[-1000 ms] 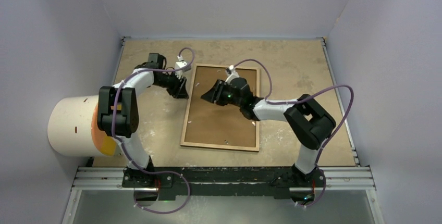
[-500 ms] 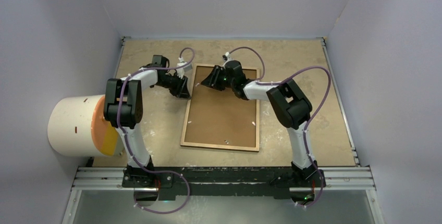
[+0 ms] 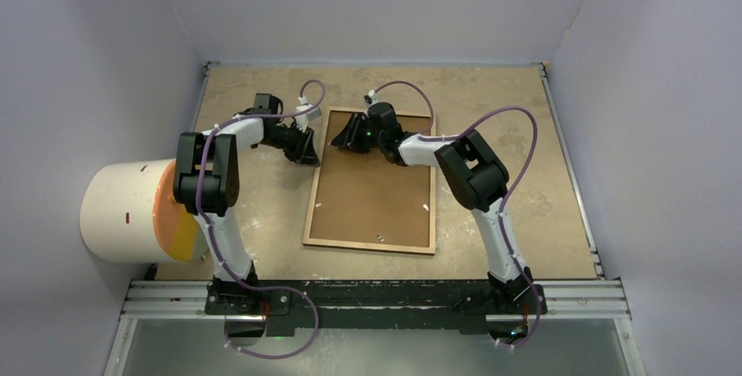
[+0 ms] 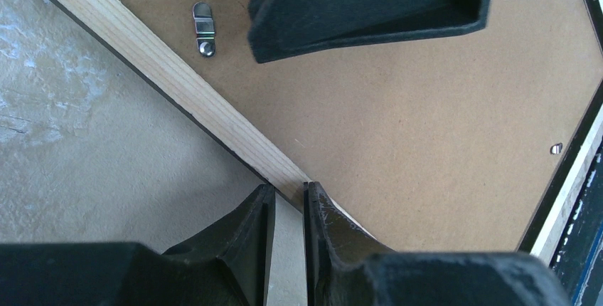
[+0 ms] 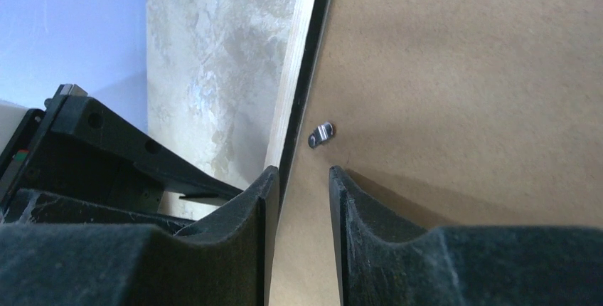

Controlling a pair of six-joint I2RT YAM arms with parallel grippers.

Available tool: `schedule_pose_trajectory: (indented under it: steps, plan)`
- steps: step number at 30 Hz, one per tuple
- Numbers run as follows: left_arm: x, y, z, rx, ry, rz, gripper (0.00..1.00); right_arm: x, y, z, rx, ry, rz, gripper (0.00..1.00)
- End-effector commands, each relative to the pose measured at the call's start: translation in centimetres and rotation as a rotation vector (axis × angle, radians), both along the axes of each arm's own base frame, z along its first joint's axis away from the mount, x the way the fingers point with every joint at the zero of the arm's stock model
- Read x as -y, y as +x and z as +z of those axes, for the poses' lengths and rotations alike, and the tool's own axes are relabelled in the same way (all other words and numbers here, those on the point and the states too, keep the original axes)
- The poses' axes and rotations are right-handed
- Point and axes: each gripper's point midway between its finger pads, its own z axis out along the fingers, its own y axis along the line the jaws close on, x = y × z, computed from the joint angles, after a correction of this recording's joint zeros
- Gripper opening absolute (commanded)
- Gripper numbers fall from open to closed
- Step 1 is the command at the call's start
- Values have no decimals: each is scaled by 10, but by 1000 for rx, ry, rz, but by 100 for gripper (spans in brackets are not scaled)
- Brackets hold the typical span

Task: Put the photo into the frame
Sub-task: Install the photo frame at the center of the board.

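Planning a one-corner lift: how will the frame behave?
The frame probably stays stiff: wooden rails, flat board. Likely slides easily when nudged, lying flat on the table. Clips look small; board may drop out if tipped.

Large white cylinder (image 3: pixel 118 210) with an orange end face lies on its side at the left edge of the worn beige tabletop (image 3: pixel 490 79), which shows pale scuffed patches. Plain lavender walls (image 3: pixel 376 0) enclose three sides. Black-and-silver metal rail (image 3: pixel 394 306) spans the near edge

Right hand (image 3: pixel 339 140) has moved from the middle of the frame (image 3: pixel 372 197) to its far left corner; right elbow drawn inward; left elbow slightly shifted.
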Motion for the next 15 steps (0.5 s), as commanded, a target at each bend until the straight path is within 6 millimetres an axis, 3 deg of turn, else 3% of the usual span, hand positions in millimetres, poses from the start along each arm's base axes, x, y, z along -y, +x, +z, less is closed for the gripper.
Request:
schedule_pose_trajectory:
  steps: [1,15]
  plan:
    - [-2,0,-13,23,33,-9,22,-12,7,6,0,18,-1,34]
    - [-4,-5,-16,29,41,-21,21,-17,16,-2,-8,16,-47,31]
